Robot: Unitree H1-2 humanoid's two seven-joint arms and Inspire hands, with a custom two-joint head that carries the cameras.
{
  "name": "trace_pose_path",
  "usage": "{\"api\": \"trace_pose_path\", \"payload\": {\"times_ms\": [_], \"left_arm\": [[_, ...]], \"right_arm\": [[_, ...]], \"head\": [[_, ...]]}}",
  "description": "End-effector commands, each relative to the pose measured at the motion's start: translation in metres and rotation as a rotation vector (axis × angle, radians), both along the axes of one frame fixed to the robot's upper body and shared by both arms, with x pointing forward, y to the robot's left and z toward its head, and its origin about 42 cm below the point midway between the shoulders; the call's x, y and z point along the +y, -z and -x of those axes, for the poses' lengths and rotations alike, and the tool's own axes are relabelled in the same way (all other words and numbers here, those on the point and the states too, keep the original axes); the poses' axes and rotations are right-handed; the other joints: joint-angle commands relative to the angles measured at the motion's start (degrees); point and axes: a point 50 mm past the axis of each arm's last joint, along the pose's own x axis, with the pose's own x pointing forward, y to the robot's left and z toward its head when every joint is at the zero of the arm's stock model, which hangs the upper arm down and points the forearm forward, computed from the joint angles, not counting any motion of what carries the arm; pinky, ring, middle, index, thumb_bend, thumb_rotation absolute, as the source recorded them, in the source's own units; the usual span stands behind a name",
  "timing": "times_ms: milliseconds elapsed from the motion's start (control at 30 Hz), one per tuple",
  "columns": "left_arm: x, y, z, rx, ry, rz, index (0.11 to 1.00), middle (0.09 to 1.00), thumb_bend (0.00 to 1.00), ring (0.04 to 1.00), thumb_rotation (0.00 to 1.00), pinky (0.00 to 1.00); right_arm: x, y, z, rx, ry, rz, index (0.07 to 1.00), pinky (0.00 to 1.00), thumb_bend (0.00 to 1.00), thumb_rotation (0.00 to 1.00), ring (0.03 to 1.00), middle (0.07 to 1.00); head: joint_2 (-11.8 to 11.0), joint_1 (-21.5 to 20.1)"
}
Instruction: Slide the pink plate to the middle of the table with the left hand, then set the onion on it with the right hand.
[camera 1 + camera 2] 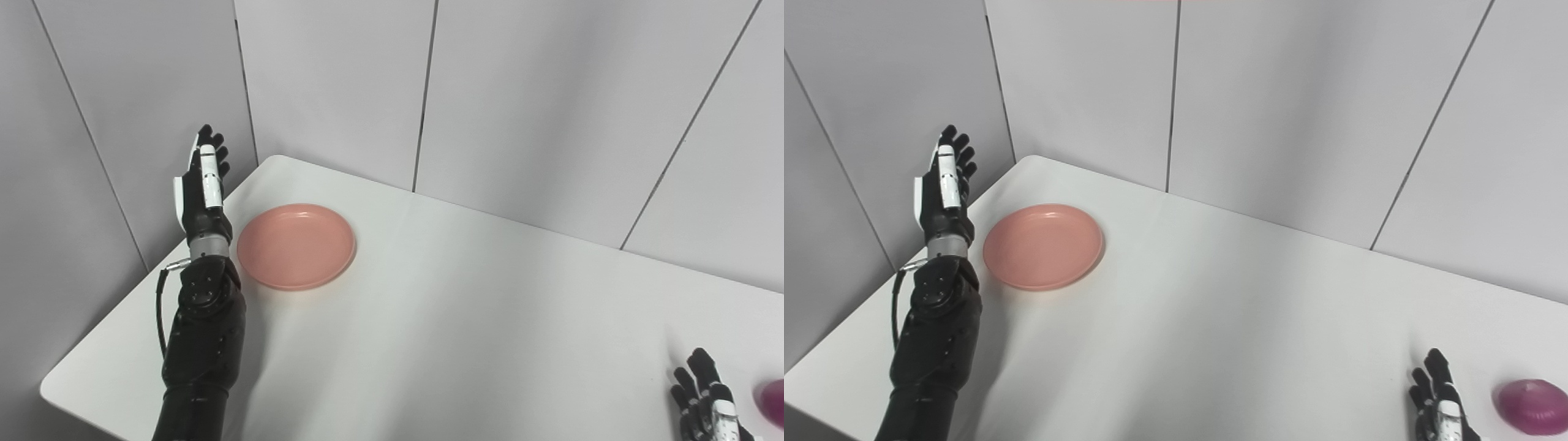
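The plate [296, 246] is lying flat on the surface [465, 318], near its far left corner and well away from the middle. The left hand [202, 184] is standing beside it, just off the plate's left rim, fingers straight and held apart, grasping nothing; it looks raised, with its edge toward the plate, though whether it is touching the rim is hard to tell. The right hand [1439, 398] is waiting at the bottom right, fingers spread and empty, just beside the onion [1532, 407], which is sitting on the surface at the near right.

The step in hand seems to be the slide, not yet begun. To do it well, the left hand should be coming down until the side of the palm or the fingers are meeting the plate's left rim low, close to the surface, so that the push is running along the surface and not tipping the plate up. The push should be aimed through the plate's centre, toward the right and a little nearer the robot; an off-centre push will likely be spinning it or letting it slip past the fingers. The plate looks smooth and light, so a slow, steady push is the safer choice, stopping short of the onion's side so the right hand has a short, open path.
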Motion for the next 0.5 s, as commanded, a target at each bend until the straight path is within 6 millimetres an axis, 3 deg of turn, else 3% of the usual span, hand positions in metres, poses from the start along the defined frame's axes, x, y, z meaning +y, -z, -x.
{"api": "trace_pose_path", "payload": {"times_ms": [0,467], "left_arm": [[0.0054,-0.0226,-0.007,-0.078,0.008,-0.04,0.89,0.912,0.41,0.909,1.0,0.9],[0.0066,-0.0131,-0.0099,-0.074,0.047,0.013,0.8,0.834,0.4,0.837,1.0,0.81]], "right_arm": [[-0.0068,0.0059,0.0019,0.044,0.038,-0.002,0.959,1.0,0.39,0.99,0.976,0.98],[-0.0105,0.0063,0.0002,0.036,0.037,0.003,0.946,1.0,0.39,0.96,0.962,0.969]], "head": [[0.01,-0.08],[0.12,0.35]]}}
